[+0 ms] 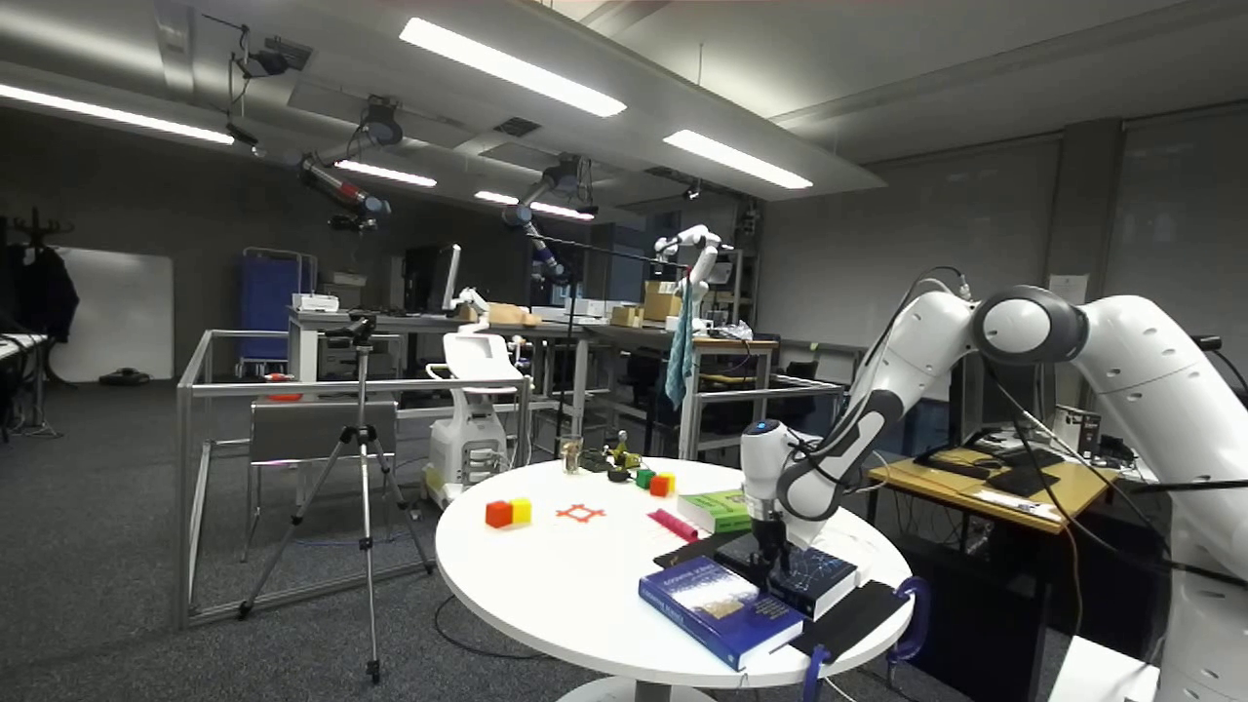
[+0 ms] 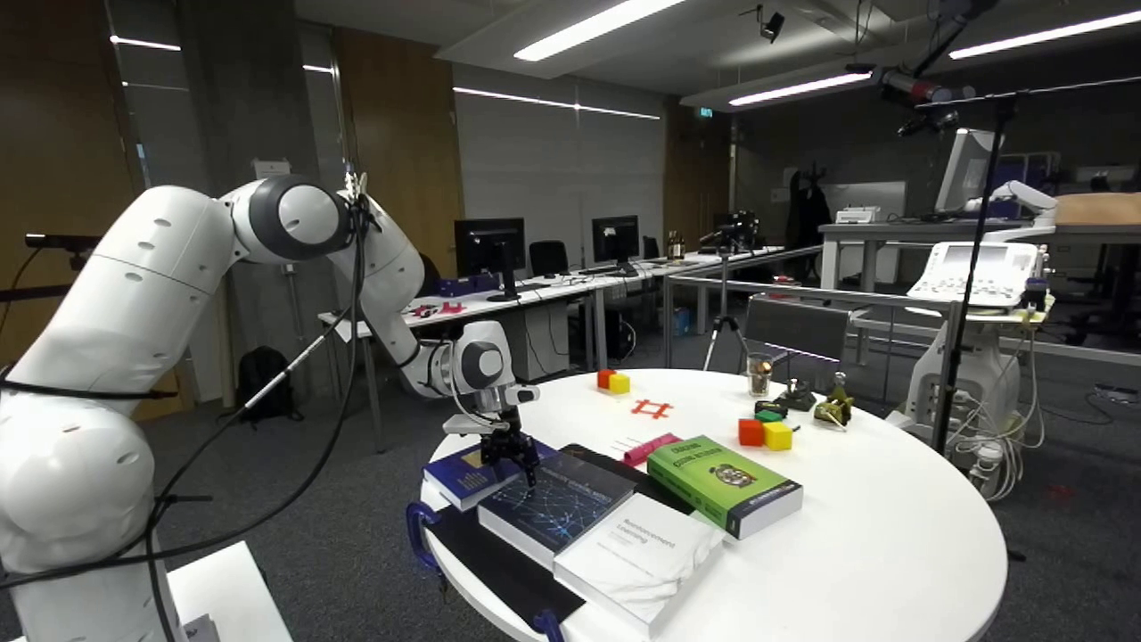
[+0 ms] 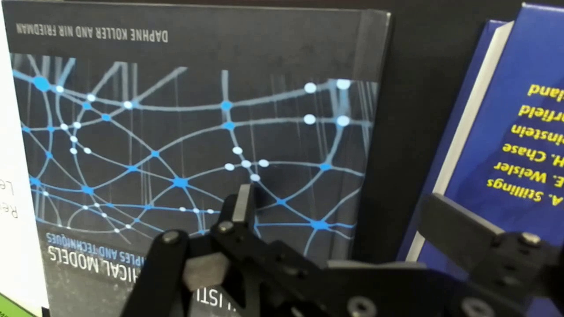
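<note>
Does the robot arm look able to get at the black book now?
Probably yes: the open gripper is over the black book, and the gap beside the blue book looks free, though narrow.

Facing the table (image 2: 891,553) as in an exterior view, I have the Koller book (image 2: 553,508) on a mat (image 2: 495,569) before me. Left of the Koller book, across a gap, lies the Cognitive Science book (image 2: 465,480); just right of it, and nearer, the Reinforcement Learning book (image 2: 635,557). The gripper (image 3: 348,207) stands above the Koller book's left side and that gap. Behind the Koller book and rightward lies a fourth book (image 2: 718,483), with a pair of cubes (image 2: 765,434) farther back.
</note>
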Controlling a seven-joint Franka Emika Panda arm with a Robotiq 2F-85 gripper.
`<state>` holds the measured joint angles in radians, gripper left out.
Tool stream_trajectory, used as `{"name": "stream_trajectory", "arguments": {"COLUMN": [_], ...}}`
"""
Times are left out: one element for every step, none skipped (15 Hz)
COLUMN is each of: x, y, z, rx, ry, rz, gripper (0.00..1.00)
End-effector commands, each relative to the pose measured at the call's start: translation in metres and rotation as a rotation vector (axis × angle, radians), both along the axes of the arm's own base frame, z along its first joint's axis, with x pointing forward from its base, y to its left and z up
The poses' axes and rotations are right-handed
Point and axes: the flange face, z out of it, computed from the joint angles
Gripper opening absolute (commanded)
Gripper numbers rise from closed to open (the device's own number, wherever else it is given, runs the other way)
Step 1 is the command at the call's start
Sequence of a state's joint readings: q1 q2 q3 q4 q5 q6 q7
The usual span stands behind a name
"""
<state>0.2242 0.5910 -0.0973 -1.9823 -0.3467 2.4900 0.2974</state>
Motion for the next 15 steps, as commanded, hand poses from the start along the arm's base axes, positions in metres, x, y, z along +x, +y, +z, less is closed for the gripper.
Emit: {"name": "stream_trajectory", "arguments": {"x": [0.002, 0.003, 0.003, 0.005, 0.006, 0.008, 0.011, 0.014, 0.017, 0.020, 0.023, 0.027, 0.030, 0.033, 0.037], "y": [0.018, 0.019, 0.020, 0.019, 0.018, 0.017, 0.014, 0.013, 0.012, 0.010, 0.009, 0.007, 0.005, 0.003, 0.001], "z": [-0.002, 0.000, 0.001, 0.003, 0.006, 0.008, 0.011, 0.013, 0.016, 0.019, 0.022, 0.025, 0.027, 0.029, 0.031], "rx": [-0.007, -0.010, -0.012, -0.014, -0.018, -0.018, -0.022, -0.022, -0.023, -0.028, -0.031, -0.035, -0.036, -0.037, -0.039], "ry": [0.014, 0.011, 0.007, 0.003, -0.006, -0.012, -0.024, -0.029, -0.040, -0.050, -0.059, -0.070, -0.079, -0.089, -0.098], "rz": [0.046, 0.049, 0.050, 0.051, 0.047, 0.042, 0.036, 0.030, 0.022, 0.019, 0.014, 0.009, 0.003, -0.001, -0.011], "gripper": [1.00, 1.00, 1.00, 1.00, 1.00, 1.00, 1.00, 1.00, 1.00, 1.00, 1.00, 1.00, 1.00, 1.00, 1.00]}}
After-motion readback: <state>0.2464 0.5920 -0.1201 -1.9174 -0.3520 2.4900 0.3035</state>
